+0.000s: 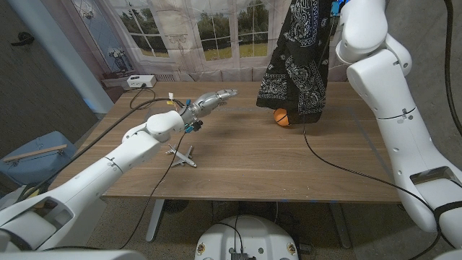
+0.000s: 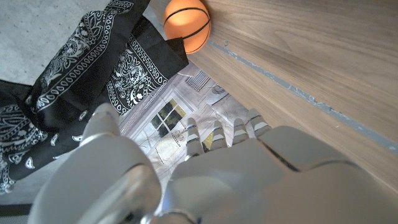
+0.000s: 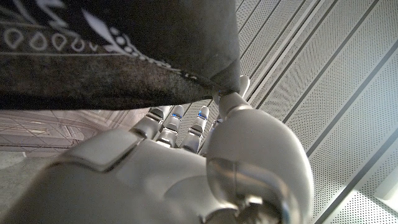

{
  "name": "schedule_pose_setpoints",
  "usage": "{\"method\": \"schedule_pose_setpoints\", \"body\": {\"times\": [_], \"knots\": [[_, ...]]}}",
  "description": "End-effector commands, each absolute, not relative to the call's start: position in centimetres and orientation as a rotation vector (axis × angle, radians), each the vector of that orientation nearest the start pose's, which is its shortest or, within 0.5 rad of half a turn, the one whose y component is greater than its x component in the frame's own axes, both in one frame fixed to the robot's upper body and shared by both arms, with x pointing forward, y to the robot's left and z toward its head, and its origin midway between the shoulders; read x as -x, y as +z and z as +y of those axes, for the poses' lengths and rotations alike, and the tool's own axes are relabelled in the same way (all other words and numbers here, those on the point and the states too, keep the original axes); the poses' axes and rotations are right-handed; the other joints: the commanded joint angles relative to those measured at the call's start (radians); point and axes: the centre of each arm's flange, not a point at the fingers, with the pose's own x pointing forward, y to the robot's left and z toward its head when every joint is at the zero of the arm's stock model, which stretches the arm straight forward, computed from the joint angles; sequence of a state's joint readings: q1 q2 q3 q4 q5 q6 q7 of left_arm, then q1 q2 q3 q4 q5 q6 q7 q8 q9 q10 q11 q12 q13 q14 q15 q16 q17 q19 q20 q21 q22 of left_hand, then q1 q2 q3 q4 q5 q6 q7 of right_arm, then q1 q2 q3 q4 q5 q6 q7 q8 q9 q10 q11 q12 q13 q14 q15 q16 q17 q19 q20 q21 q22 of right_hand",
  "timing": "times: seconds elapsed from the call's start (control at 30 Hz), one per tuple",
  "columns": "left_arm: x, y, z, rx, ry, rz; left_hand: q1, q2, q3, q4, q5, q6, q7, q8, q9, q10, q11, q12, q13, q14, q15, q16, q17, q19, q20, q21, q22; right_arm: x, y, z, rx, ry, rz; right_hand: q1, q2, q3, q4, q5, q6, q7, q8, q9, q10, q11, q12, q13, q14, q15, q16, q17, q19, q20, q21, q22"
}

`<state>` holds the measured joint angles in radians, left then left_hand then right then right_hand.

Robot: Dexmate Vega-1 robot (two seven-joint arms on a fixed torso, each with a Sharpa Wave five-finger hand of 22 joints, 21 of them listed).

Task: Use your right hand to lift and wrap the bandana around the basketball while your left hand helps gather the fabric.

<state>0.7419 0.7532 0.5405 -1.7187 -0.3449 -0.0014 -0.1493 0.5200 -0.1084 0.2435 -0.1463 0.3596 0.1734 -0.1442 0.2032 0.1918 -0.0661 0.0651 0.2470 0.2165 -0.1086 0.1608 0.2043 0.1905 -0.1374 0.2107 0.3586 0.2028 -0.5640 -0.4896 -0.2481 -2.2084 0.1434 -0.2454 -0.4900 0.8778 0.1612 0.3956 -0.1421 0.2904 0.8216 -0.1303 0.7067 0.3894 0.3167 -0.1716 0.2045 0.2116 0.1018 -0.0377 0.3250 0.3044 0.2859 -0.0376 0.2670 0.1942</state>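
A black bandana (image 1: pixel 297 61) with white paisley print hangs from high up at the top of the head view, its lower edge draped just over a small orange basketball (image 1: pixel 282 117) on the table's far right. In the right wrist view my right hand (image 3: pixel 186 162) pinches the bandana (image 3: pixel 112 56) by a fold of cloth. My left hand (image 1: pixel 211 100) hovers over the table's far middle, fingers stretched toward the ball and holding nothing. The left wrist view shows the left hand (image 2: pixel 186 174), the basketball (image 2: pixel 186 23) beyond it and the bandana (image 2: pixel 74 81) hanging beside the ball.
A small toy airplane (image 1: pixel 183 154) lies on the wooden table (image 1: pixel 238 170) near its middle left. A white box (image 1: pixel 137 81) sits behind the far left corner. A black cable (image 1: pixel 339 162) crosses the table's right side.
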Motion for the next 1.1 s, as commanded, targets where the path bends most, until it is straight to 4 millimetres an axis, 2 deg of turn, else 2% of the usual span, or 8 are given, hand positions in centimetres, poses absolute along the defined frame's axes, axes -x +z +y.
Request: {"method": "schedule_pose_setpoints", "body": {"times": [0.03, 0.4, 0.53, 0.63, 0.67, 0.7, 0.87, 1.1], "knots": [[-59.0, 6.5, 17.2, -0.757, -0.415, -0.605, 0.067, 0.027, 0.015, -0.012, 0.009, 0.013, -0.038, 0.008, 0.002, 0.010, -0.012, 0.005, 0.001, 0.018, 0.002, 0.005, -0.001, 0.021, 0.001, 0.005, 0.002, -36.6, 30.7, -20.8, 0.158, -0.064, -1.355, 0.004, 0.004, -0.047, 0.043, 0.008, 0.008, 0.016, 0.006, -0.001, 0.003, 0.006, 0.003, 0.005, 0.009, -0.107, -0.005, 0.002, -0.001, 0.000, 0.003, 0.003], [-60.7, 8.8, 14.0, -0.796, -0.407, -0.655, 0.213, 0.090, 0.045, -0.013, -0.022, 0.143, -0.073, 0.037, 0.002, 0.093, -0.060, 0.028, -0.004, 0.064, -0.023, 0.006, -0.006, 0.094, 0.001, 0.018, 0.000, -34.1, 30.3, -19.7, 0.171, 0.093, -1.381, 0.004, 0.005, -0.049, 0.044, 0.010, 0.006, 0.019, 0.009, -0.001, 0.003, 0.008, 0.003, 0.005, 0.009, -0.105, -0.006, 0.004, 0.000, 0.000, 0.005, 0.003], [-61.1, 9.2, 13.2, -0.792, -0.386, -0.678, 0.317, 0.157, 0.067, -0.011, -0.110, 0.391, -0.064, 0.089, 0.006, 0.178, -0.105, 0.040, -0.008, 0.119, -0.044, 0.004, -0.009, 0.151, 0.002, 0.020, -0.003, -33.4, 30.2, -19.3, 0.205, 0.086, -1.401, 0.004, 0.004, -0.049, 0.044, 0.012, 0.006, 0.018, 0.010, -0.002, 0.003, 0.009, 0.003, 0.006, 0.009, -0.105, -0.008, 0.004, 0.001, 0.001, 0.005, 0.003], [-61.1, 9.3, 12.9, -0.775, -0.342, -0.698, 0.419, 0.246, 0.116, -0.020, -0.167, 0.599, 0.012, 0.148, 0.018, 0.252, -0.113, 0.049, -0.009, 0.165, -0.057, 0.004, -0.011, 0.190, 0.003, 0.026, -0.002, -33.3, 30.2, -19.5, 0.199, 0.083, -1.402, 0.006, 0.004, -0.048, 0.043, 0.013, 0.007, 0.018, 0.011, -0.004, 0.003, 0.009, 0.003, 0.006, 0.009, -0.104, -0.009, 0.003, 0.001, 0.004, 0.005, 0.003], [-61.0, 9.3, 12.9, -0.775, -0.325, -0.705, 0.459, 0.255, 0.132, -0.027, -0.178, 0.723, 0.048, 0.201, 0.036, 0.302, -0.123, 0.057, -0.008, 0.199, -0.083, 0.008, -0.013, 0.224, -0.004, 0.038, -0.001, -33.4, 30.2, -19.7, 0.190, 0.080, -1.401, 0.006, 0.004, -0.049, 0.043, 0.013, 0.006, 0.018, 0.011, -0.004, 0.002, 0.008, 0.002, 0.006, 0.009, -0.104, -0.009, 0.003, 0.000, 0.004, 0.005, 0.003], [-60.9, 9.3, 12.9, -0.777, -0.316, -0.709, 0.477, 0.259, 0.139, -0.028, -0.178, 0.754, 0.064, 0.216, 0.042, 0.333, -0.131, 0.064, -0.008, 0.222, -0.096, 0.013, -0.013, 0.232, -0.001, 0.040, -0.001, -33.4, 30.2, -19.9, 0.191, 0.081, -1.400, 0.005, 0.003, -0.049, 0.044, 0.013, 0.007, 0.019, 0.011, -0.005, 0.003, 0.010, 0.003, 0.006, 0.008, -0.104, -0.010, 0.003, -0.002, 0.005, 0.004, 0.003], [-59.8, 9.3, 13.6, -0.743, -0.257, -0.741, 0.500, 0.279, 0.149, -0.019, -0.179, 0.732, 0.081, 0.221, 0.064, 0.354, -0.133, 0.064, -0.005, 0.244, -0.106, 0.016, -0.011, 0.246, -0.006, 0.047, 0.001, -33.8, 29.8, -21.3, 0.163, 0.073, -1.380, 0.004, 0.004, -0.050, 0.045, 0.014, 0.007, 0.019, 0.012, -0.008, 0.003, 0.009, 0.002, 0.006, 0.009, -0.102, -0.011, 0.004, -0.001, 0.006, 0.005, 0.003], [-56.0, 9.6, 15.2, -0.665, 0.070, -0.893, 0.491, 0.317, 0.191, 0.040, -0.174, 0.619, 0.086, 0.228, 0.132, 0.341, -0.122, 0.051, 0.011, 0.265, -0.122, 0.030, 0.012, 0.265, -0.019, 0.063, 0.009, -34.2, 28.6, -24.1, 0.129, 0.068, -1.338, 0.006, 0.004, -0.049, 0.044, 0.017, 0.008, 0.021, 0.014, -0.010, 0.002, 0.014, 0.002, 0.006, 0.009, -0.099, -0.013, 0.004, -0.001, 0.009, 0.006, 0.003]]}}
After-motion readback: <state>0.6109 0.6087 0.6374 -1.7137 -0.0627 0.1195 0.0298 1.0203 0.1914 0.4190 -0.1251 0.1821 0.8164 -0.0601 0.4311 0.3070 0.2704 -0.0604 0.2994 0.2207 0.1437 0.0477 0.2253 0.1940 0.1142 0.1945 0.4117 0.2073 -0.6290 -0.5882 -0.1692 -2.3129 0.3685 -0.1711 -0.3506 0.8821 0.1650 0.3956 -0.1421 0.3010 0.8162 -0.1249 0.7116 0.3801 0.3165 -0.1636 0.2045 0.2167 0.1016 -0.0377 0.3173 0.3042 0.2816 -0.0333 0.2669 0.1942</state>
